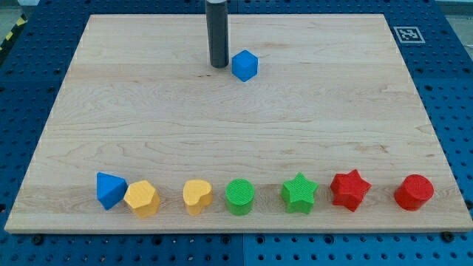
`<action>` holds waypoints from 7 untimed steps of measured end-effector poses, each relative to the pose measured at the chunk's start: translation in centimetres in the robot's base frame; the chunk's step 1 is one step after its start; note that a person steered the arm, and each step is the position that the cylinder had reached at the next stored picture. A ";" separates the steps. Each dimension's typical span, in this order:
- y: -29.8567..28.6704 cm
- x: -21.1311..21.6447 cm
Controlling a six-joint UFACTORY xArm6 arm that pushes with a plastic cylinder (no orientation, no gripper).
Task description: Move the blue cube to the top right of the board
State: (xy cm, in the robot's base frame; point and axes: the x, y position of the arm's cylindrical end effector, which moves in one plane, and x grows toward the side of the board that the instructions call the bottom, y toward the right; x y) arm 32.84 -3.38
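Note:
The blue cube (244, 65) sits on the wooden board (236, 125) near the view's top, a little right of centre. My tip (219, 66) rests on the board just to the cube's left, with a small gap between them. The dark rod rises straight up out of the view's top edge.
A row of blocks lies along the view's bottom: a blue triangular block (110, 190), a yellow hexagon (141, 198), a yellow heart (197, 196), a green cylinder (239, 196), a green star (299, 193), a red star (349, 189), a red cylinder (413, 193). A printed marker (407, 34) sits at the top right corner.

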 end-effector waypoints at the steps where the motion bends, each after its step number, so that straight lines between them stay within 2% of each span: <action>1: 0.9 3.5; 2: 1.2 4.2; 3: 1.6 1.7; 7: 18.3 1.5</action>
State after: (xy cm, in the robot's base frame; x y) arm 34.37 14.89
